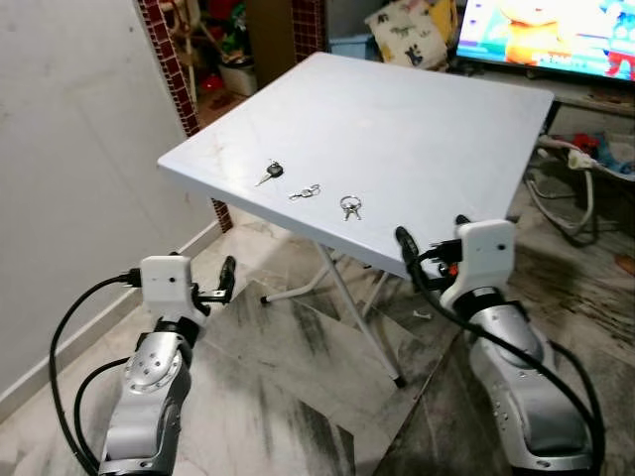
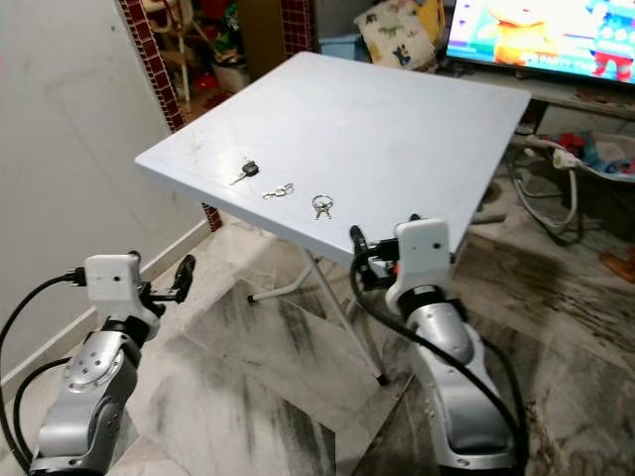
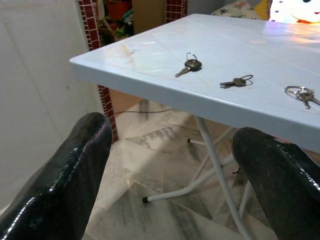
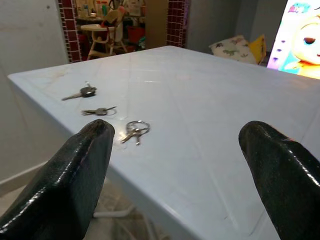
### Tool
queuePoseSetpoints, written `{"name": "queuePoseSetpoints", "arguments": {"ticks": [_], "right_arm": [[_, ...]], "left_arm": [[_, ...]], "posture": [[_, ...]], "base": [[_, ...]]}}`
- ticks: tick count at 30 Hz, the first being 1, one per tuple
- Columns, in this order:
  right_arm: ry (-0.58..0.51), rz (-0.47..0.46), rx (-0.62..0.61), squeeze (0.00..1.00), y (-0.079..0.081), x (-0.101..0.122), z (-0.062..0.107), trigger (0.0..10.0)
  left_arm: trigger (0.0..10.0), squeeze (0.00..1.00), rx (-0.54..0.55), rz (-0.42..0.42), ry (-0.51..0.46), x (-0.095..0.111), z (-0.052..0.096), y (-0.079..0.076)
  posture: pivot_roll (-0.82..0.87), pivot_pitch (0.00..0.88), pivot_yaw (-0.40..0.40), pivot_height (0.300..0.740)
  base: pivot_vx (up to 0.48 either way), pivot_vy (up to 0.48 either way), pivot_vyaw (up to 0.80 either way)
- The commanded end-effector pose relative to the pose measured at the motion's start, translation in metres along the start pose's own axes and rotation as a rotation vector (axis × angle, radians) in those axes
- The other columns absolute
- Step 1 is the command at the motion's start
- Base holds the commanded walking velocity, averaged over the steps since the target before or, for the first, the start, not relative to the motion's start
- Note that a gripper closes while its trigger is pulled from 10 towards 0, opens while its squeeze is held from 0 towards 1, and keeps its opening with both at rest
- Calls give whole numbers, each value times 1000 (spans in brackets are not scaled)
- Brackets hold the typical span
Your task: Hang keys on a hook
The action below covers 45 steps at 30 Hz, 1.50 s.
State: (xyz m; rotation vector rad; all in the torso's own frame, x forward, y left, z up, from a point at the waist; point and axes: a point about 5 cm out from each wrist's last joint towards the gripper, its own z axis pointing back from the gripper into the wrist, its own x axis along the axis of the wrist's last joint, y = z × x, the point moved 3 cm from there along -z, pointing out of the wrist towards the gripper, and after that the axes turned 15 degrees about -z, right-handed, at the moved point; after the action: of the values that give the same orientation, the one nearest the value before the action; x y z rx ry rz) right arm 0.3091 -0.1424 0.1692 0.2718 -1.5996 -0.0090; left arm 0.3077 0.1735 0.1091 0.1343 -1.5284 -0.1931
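Observation:
Three sets of keys lie near the front edge of a pale folding table (image 1: 417, 129): a black-headed key (image 1: 273, 171), a small pair on a ring (image 1: 306, 191), and a ringed bunch (image 1: 350, 206). My right gripper (image 1: 432, 243) is open at the table's front edge, just right of the bunch. In the right wrist view its fingers (image 4: 75, 175) frame the tabletop, with the ringed bunch (image 4: 134, 131) closest. My left gripper (image 1: 220, 286) is open a little above table height, left of the table. In its wrist view the black-headed key (image 3: 189, 65) lies ahead on the table.
A white wall (image 1: 69, 149) runs along the left, ending at a red-tiled pillar (image 1: 169, 59). White table legs (image 1: 347, 297) cross under the table. A TV (image 1: 546, 30) glows at the back right. A white tube-framed baby seat stands on the floor at right.

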Motion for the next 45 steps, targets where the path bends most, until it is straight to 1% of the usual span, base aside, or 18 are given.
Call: {"name": "queuePoseSetpoints", "arguments": {"ticks": [1, 28, 30, 36, 39, 41, 45], "right_arm": [[-6, -8, 35, 0, 9, 0, -1, 10000], [13, -7, 63, 0, 14, -4, 0, 10000], [13, -4, 65, 0, 14, -4, 0, 10000], [15, 0, 69, 0, 15, -4, 0, 10000], [17, 0, 69, 0, 16, -4, 0, 10000], [21, 8, 71, 0, 16, -5, -1, 10000], [17, -5, 74, 0, 17, -5, -1, 10000]], "left_arm": [[10000, 0, 17, -14, 12, -3, 1, 8], [10000, 0, 15, -16, 20, -6, 3, 5], [10000, 0, 43, -25, 29, -7, 3, 8], [10000, 0, 66, -37, 39, -8, 3, 9], [10000, 0, 58, -39, 54, -10, 4, 9], [10000, 0, 31, -72, 54, -12, 5, 6], [10000, 0, 10, -100, 52, -13, 7, 3]], "posture": [[-71, 12, 55, 740], [-73, 16, 51, 740], [-72, 17, 51, 740], [-71, 17, 49, 740], [-68, 18, 47, 740], [-67, 19, 46, 740], [-64, 20, 46, 740]], "base": [[345, 0, 0], [361, 0, 0], [0, 0, 0], [0, 0, 138], [0, 0, 671], [0, 0, 800], [0, 0, 798]]}}
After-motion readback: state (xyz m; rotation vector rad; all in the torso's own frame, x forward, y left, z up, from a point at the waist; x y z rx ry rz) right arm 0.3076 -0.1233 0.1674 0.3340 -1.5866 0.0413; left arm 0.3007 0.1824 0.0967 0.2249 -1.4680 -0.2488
